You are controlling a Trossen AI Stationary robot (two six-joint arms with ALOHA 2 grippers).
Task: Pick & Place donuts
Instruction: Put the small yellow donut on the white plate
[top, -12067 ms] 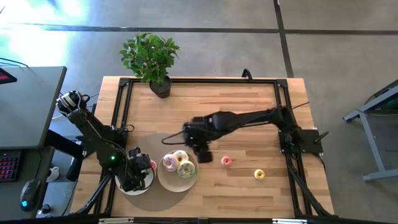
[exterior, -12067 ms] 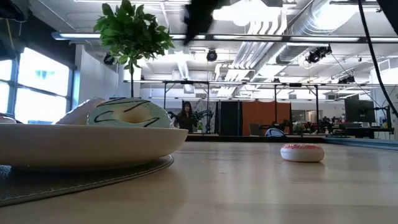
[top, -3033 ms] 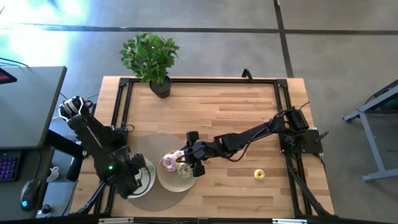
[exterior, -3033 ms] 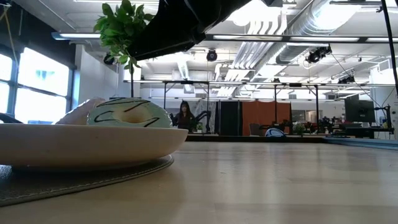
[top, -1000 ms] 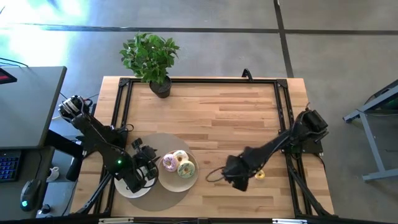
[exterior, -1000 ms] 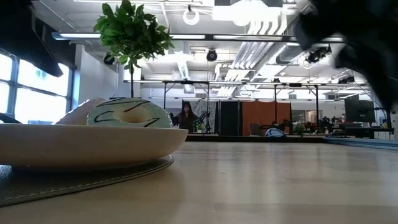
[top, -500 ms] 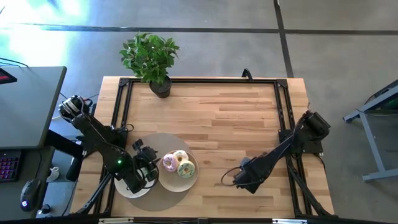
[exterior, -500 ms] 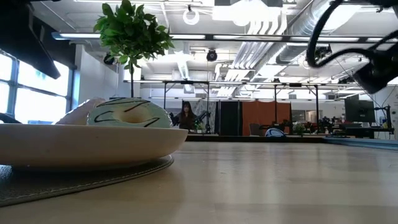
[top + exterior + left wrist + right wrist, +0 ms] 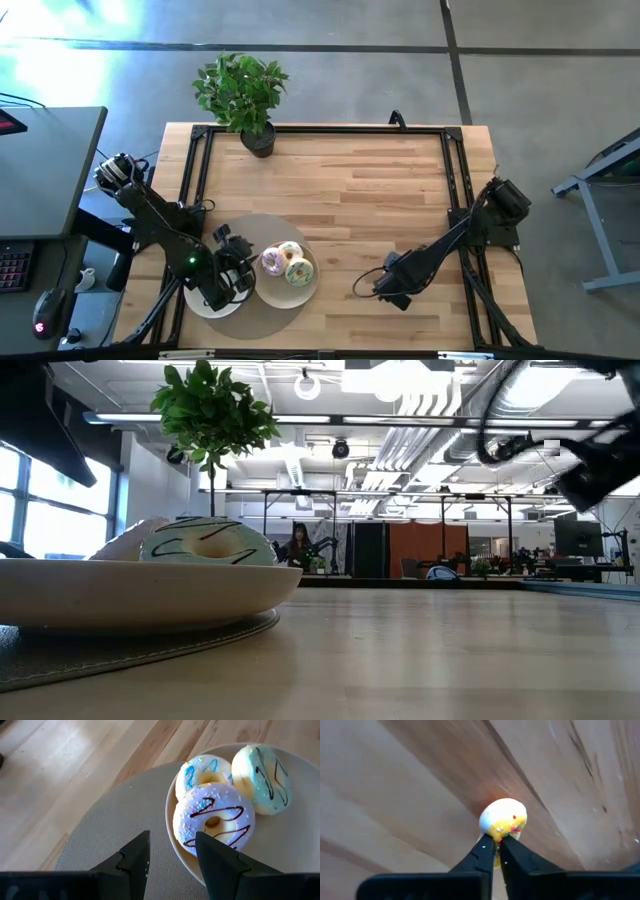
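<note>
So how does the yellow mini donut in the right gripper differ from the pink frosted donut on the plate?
The yellow mini donut is pinched between the right gripper's fingers above bare wood; the pink donut rests tilted on the beige plate, touching two other donuts. The yellow one looks plain with red specks; the pink one carries dark drizzle lines, and its hole shows. Both are toy donuts.

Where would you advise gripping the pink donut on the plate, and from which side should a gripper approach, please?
Probably from above, across the ring. The pink donut rests tilted on the plate, leaning against the blue-sprinkled and green donuts, so those flanks are blocked. One finger in the hole, the other on its free outer edge toward the plate's rim seems safest.
</note>
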